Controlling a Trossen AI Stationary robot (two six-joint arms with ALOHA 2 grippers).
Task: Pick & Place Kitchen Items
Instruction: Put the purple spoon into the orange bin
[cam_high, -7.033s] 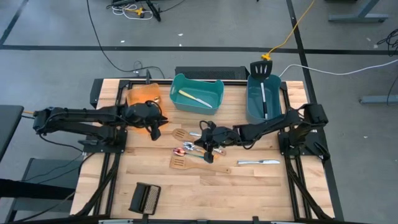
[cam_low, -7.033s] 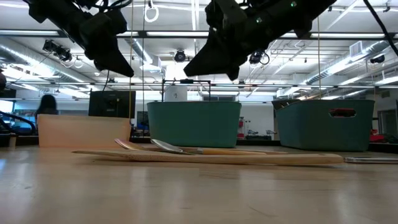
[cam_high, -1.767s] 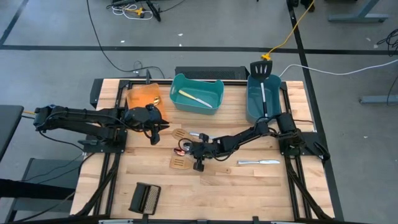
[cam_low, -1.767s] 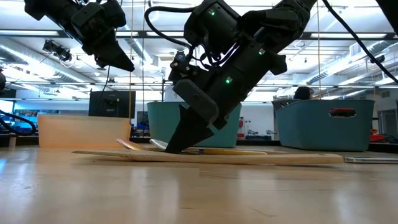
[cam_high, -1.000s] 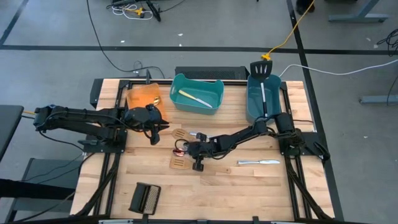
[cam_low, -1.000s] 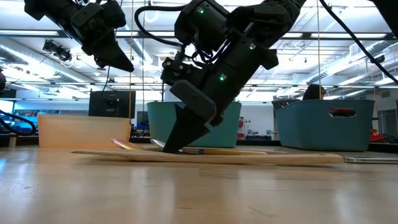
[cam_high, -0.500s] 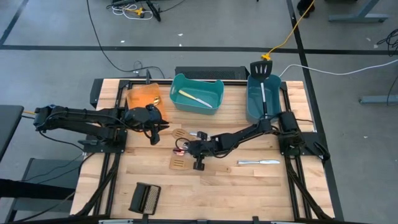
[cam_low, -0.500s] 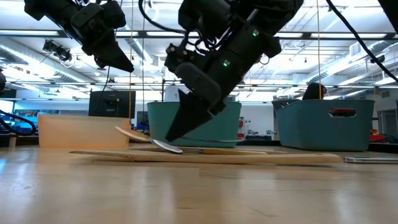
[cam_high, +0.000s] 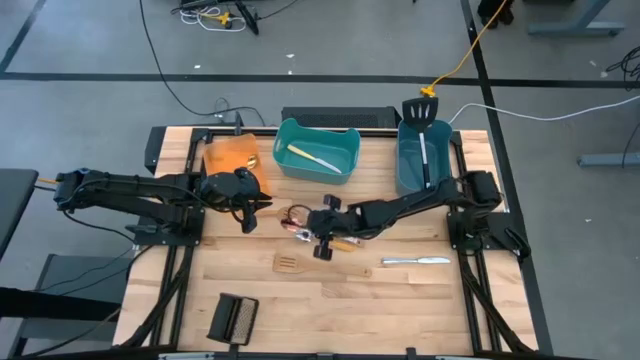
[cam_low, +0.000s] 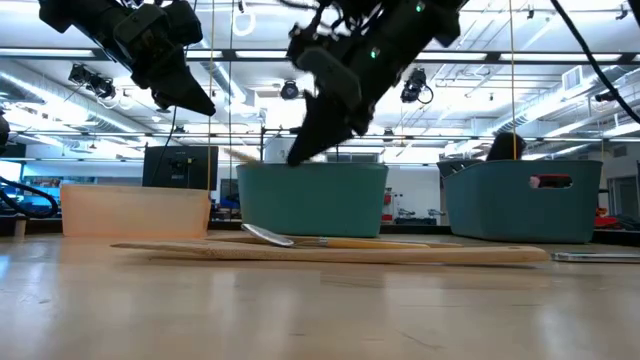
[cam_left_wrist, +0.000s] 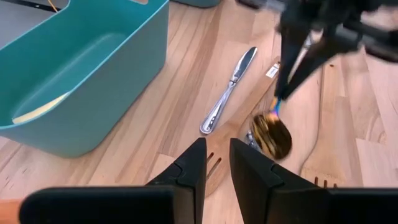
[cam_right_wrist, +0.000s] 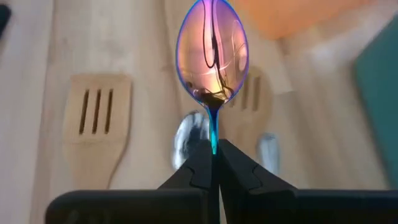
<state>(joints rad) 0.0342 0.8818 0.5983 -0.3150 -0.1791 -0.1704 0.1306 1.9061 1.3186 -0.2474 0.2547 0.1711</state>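
Observation:
My right gripper (cam_high: 304, 226) hangs over the middle of the table, shut on a small spoon (cam_right_wrist: 212, 53) with a shiny pink-blue bowl. Below it on the table lie two wooden slotted spatulas (cam_right_wrist: 96, 112) (cam_right_wrist: 252, 93) and silver utensils (cam_right_wrist: 189, 134). One spatula (cam_high: 289, 263) shows in the high view, with a silver knife (cam_high: 415, 261) to its right. A second knife (cam_left_wrist: 227, 93) lies near the teal bin. My left gripper (cam_left_wrist: 216, 165) waits near the orange bin (cam_high: 230, 155), slightly open, with nothing between its fingers. My right gripper pinches the spoon's thin handle (cam_right_wrist: 213, 138) between its two fingers. The fingers slant down from the table's right side and lie along the handle. The bowl (cam_left_wrist: 272, 134) sticks out beyond the fingertips, lifted clear of the utensils below.
Two teal bins stand at the far edge: one (cam_high: 317, 150) holds a pale utensil, the other (cam_high: 423, 155) a black slotted spatula. A black ribbed block (cam_high: 233, 318) lies near the front left. Bare wood lies along the near side.
My right gripper has risen from the utensil pile, staying shut, and has drawn back a little toward the table's right. The spoon has come up with it, from resting among the spatulas to hanging clear above them.

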